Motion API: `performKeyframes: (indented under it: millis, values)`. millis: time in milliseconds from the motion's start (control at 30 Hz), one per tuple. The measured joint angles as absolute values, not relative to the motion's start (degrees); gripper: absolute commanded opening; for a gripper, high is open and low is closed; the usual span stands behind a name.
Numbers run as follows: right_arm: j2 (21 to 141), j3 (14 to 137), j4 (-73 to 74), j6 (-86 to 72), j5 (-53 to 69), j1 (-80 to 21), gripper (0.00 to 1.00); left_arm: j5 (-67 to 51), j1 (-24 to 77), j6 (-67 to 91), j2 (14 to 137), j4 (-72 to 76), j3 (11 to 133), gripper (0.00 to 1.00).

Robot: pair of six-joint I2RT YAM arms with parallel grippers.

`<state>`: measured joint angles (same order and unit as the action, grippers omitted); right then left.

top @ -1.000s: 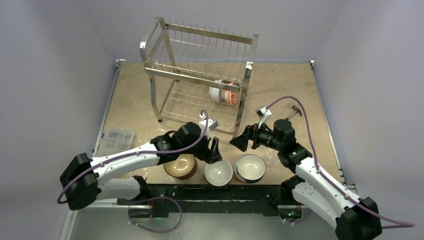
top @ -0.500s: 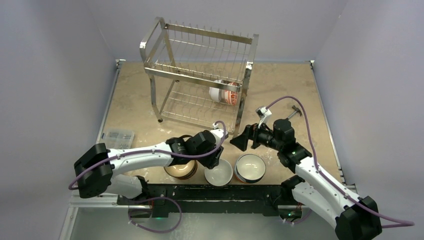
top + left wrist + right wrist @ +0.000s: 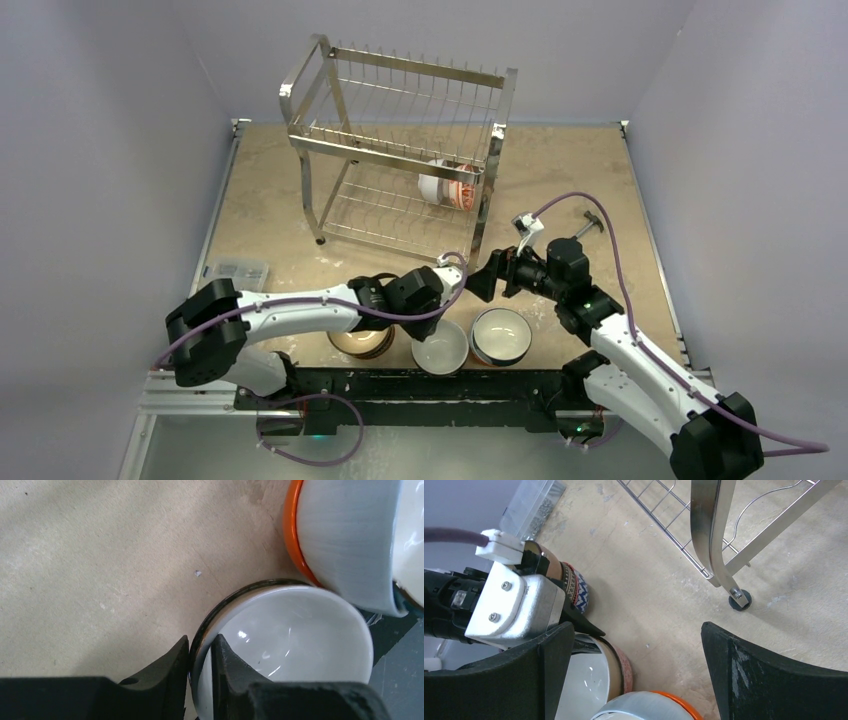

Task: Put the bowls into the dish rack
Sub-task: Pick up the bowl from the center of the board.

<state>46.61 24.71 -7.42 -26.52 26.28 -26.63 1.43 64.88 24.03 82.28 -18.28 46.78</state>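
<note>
Three bowls stand at the near table edge: a brown patterned stack (image 3: 360, 340), a white bowl (image 3: 438, 348) and an orange-rimmed bowl (image 3: 500, 335). My left gripper (image 3: 200, 652) is shut on the white bowl's (image 3: 290, 640) dark rim, one finger inside and one outside. Beside it is the orange-rimmed bowl (image 3: 345, 545). My right gripper (image 3: 478, 280) hovers open just behind these bowls with nothing between its fingers (image 3: 636, 627). The chrome dish rack (image 3: 400, 150) stands at the back with a red-patterned bowl (image 3: 450, 185) on its lower tier.
A clear plastic box of small parts (image 3: 232, 278) lies at the left edge. A small metal tool (image 3: 590, 222) lies at the right. The rack's near leg and foot (image 3: 735, 597) stand just beyond my right gripper. Grey walls enclose the table.
My left arm has stretched right and lowered onto the white bowl, and its jaws have closed on the rim. The right arm has stayed put, open.
</note>
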Motion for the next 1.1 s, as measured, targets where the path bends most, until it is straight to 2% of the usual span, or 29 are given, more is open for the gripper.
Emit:
performKeyframes:
  millis: [100, 333, 700, 1100]
  values:
    - [46.6, 24.7, -7.4, -26.5, 26.3, -26.6, 0.99, 1.5, 65.5, 23.2, 82.3, -19.5, 47.1, 0.05]
    - [46.5, 24.7, -7.1, -26.5, 26.3, -26.6, 0.99, 1.7, 66.0, 23.0, 81.0, -20.4, 47.4, 0.0]
    - [46.4, 24.7, -7.1, -26.5, 26.5, -26.6, 0.99, 5.3, 66.0, 23.7, 78.2, -22.2, 47.5, 0.0]
    - [46.4, 24.7, -7.2, -26.5, 28.4, -26.6, 0.99, 14.6, 66.0, 30.7, 78.2, -26.5, 50.4, 0.0]
